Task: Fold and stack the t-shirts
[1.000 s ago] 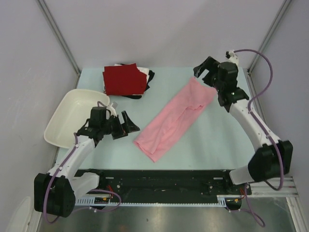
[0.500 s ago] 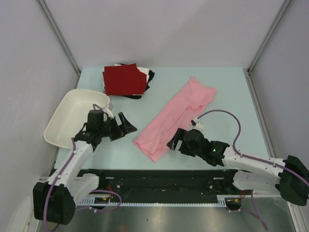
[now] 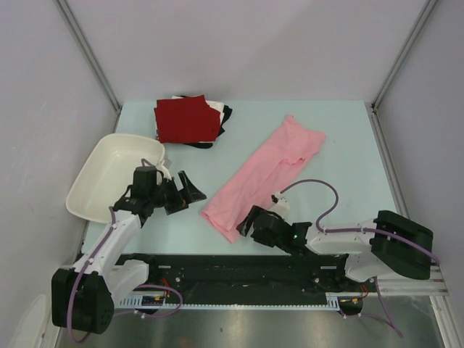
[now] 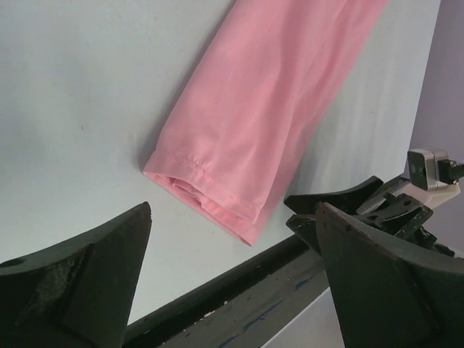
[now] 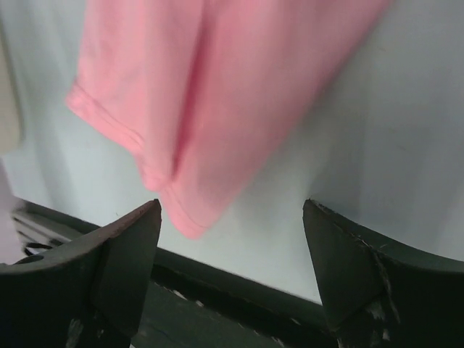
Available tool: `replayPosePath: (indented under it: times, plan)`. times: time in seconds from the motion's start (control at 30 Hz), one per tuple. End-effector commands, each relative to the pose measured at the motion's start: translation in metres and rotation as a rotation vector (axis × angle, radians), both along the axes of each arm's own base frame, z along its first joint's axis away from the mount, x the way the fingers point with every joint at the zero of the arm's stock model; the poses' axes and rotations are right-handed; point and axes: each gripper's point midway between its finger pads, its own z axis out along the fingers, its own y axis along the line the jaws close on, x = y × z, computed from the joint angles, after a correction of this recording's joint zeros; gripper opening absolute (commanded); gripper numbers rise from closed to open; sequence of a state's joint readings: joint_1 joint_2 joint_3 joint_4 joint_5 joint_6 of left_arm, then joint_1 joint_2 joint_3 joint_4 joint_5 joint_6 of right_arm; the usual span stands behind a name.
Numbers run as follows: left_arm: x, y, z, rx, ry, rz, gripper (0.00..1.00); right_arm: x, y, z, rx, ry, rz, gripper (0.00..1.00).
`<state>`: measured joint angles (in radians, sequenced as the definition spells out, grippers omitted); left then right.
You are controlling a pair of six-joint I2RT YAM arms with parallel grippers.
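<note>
A light pink t-shirt (image 3: 264, 174), folded into a long strip, lies diagonally across the middle of the table. At the back left is a stack of folded t-shirts, dark red (image 3: 186, 119) on top with white (image 3: 216, 107) and black (image 3: 226, 116) edges showing beneath. My right gripper (image 3: 248, 223) is low by the pink strip's near end, open and empty; in the right wrist view the pink hem (image 5: 174, 210) lies just ahead of my right gripper (image 5: 232, 206). My left gripper (image 3: 190, 191) is open to the left of that end. In the left wrist view my left gripper (image 4: 233, 210) faces the pink hem (image 4: 217, 196).
A white plastic tub (image 3: 93, 190) rests at the table's left edge, behind my left arm. The black rail (image 3: 239, 272) runs along the near edge, in front of both grippers. Grey walls close in the back and sides.
My right arm has swung from the pink t-shirt's far end down to its near end by the front rail. Its jaws have narrowed slightly. The left arm has barely moved.
</note>
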<state>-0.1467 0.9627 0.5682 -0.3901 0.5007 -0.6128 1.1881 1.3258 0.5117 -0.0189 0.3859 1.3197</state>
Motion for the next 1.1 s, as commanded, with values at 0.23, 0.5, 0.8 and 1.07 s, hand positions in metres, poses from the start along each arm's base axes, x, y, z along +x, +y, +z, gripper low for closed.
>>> replayPosePath:
  times: [0.23,0.5,0.8,1.07]
  plan:
    - [0.003,0.004,-0.005,0.001,0.010,-0.014,1.00,0.005,0.041,-0.036,0.097,0.066,0.029,0.73]
    - [0.002,0.003,-0.007,-0.010,0.016,-0.014,1.00,0.002,0.030,-0.033,0.044,0.045,0.018,0.18]
    - [0.000,0.002,-0.008,-0.022,0.021,-0.016,1.00,0.002,-0.003,-0.023,-0.077,-0.004,-0.010,0.00]
    - [-0.011,-0.014,-0.005,-0.102,0.006,-0.038,1.00,-0.021,-0.088,0.003,-0.278,-0.013,-0.052,0.00]
